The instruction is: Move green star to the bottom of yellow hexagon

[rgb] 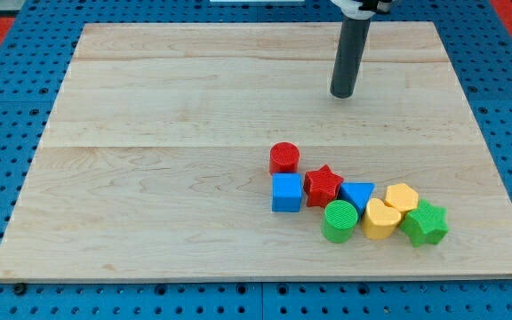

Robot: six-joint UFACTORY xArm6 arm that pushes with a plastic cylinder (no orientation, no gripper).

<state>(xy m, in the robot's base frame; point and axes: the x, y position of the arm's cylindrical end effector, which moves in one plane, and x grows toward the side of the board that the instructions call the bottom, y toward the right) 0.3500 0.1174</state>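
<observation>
The green star (426, 223) lies near the board's lower right, touching the lower right side of the yellow hexagon (402, 196). A yellow heart (380, 219) sits just left of the star, under the hexagon's lower left. My tip (342, 93) is at the end of the dark rod, far above the block cluster toward the view's top, well apart from every block.
A red cylinder (284, 157), blue cube (286, 192), red star (324, 185), blue triangle (356, 194) and green cylinder (340, 221) crowd to the left of the hexagon. The wooden board (149, 178) rests on a blue pegboard; its right edge is close to the star.
</observation>
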